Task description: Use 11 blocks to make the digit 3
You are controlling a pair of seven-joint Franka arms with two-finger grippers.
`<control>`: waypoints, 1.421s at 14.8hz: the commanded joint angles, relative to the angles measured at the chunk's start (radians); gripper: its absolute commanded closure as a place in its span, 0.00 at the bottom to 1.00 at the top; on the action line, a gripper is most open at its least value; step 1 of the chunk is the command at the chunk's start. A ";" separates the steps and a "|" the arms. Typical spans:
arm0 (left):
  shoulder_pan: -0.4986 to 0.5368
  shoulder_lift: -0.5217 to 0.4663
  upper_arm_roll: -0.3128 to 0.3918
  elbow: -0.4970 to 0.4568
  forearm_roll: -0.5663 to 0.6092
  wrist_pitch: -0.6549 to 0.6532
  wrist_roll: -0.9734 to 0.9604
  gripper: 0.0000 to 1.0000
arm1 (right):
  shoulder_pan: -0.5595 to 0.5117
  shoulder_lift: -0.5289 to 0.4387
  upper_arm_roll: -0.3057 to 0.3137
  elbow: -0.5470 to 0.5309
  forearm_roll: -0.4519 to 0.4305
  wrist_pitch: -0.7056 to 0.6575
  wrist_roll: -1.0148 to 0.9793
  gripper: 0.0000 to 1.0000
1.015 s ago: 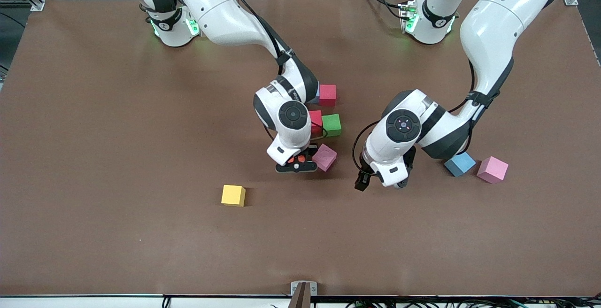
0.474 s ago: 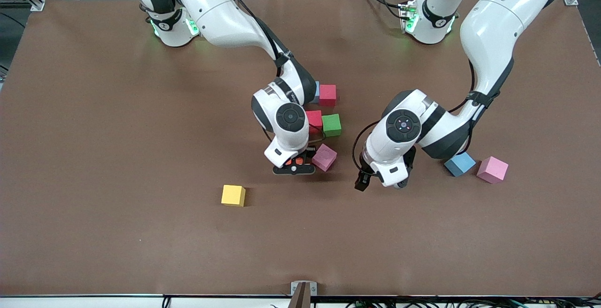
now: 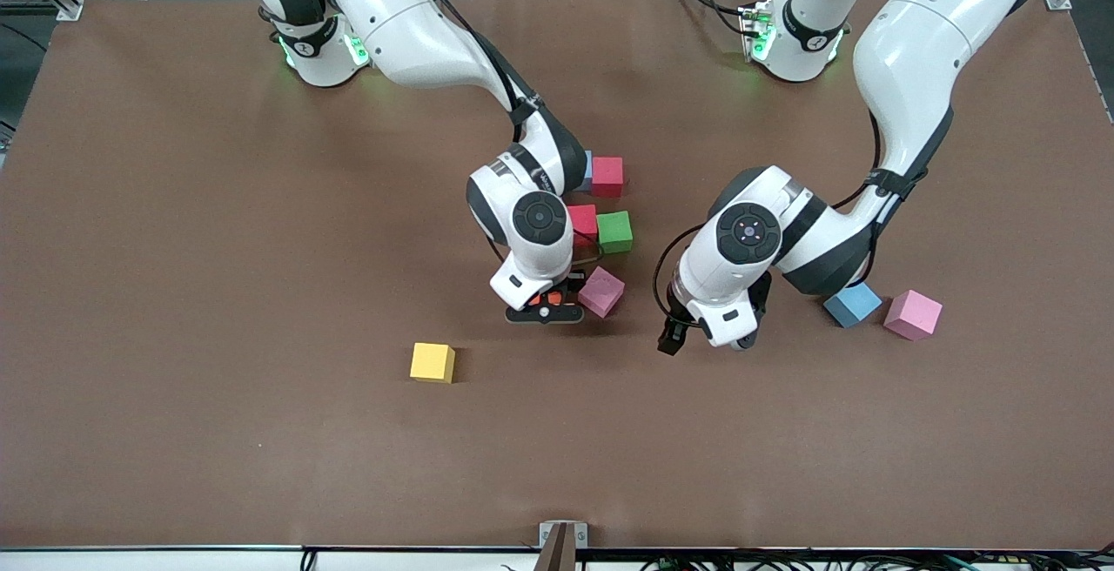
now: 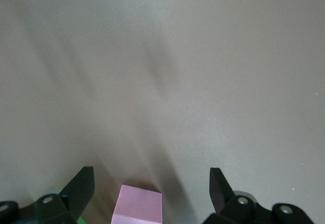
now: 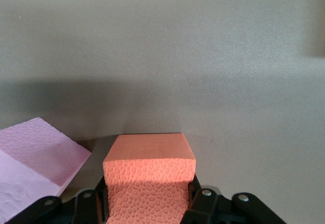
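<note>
Shifted slightly toward the right arm's end since a second ago, right gripper low over the brown worktop, fingers clamped on dimpled orange foam cube, just beside pink cube, left gripper waiting, fingers spread wide.

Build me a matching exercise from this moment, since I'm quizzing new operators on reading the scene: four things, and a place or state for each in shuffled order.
Things:
1. orange block
2. yellow block
3. left gripper
4. green block

Places or states:
A. open, holding nothing
B. touching a red block
C. clamped in the right gripper
D. alone, nearest the front camera

Pairs: 1-C, 2-D, 3-A, 4-B
</note>
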 commanded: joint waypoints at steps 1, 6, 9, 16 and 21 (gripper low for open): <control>0.004 -0.018 -0.003 -0.004 -0.018 -0.008 0.011 0.00 | 0.003 0.020 0.001 0.027 0.003 -0.012 0.020 0.96; 0.004 -0.020 -0.003 -0.003 -0.017 -0.008 0.011 0.00 | 0.006 0.017 0.001 0.024 0.006 -0.012 0.023 0.96; 0.005 -0.020 -0.003 -0.003 -0.018 -0.008 0.011 0.00 | 0.006 0.012 0.001 0.021 0.006 -0.013 0.023 0.96; 0.008 -0.020 -0.003 -0.001 -0.017 -0.008 0.013 0.00 | 0.003 0.000 0.001 0.008 0.006 -0.035 0.026 0.96; 0.010 -0.020 -0.003 0.005 -0.017 -0.008 0.013 0.00 | 0.005 0.000 0.001 0.003 0.006 -0.035 0.031 0.96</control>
